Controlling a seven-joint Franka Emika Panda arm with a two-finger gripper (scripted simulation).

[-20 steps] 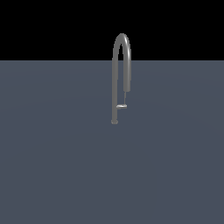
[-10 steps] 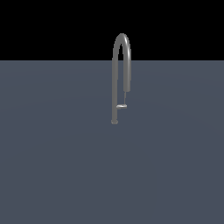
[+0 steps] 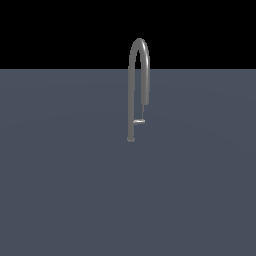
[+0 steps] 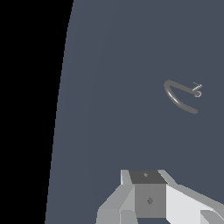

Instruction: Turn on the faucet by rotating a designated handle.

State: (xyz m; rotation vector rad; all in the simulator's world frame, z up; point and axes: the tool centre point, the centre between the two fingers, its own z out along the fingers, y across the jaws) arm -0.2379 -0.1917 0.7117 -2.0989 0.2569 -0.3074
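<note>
On the grey tabletop (image 3: 65,200), the faucet (image 3: 132,90) stands far from the end effector (image 4: 148,205), whose grip state cannot be told; approach should target the handle (image 3: 139,121), right of the stem.

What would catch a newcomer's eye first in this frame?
The tall arched faucet stands alone near the middle of a flat grey floor in the exterior view, with the stubby handle sticking out low on its stem toward that view's right. No arm appears there. In the wrist view, part of the white gripper shows at the frame edge, well apart from the faucet; its jaws are out of sight.
</note>
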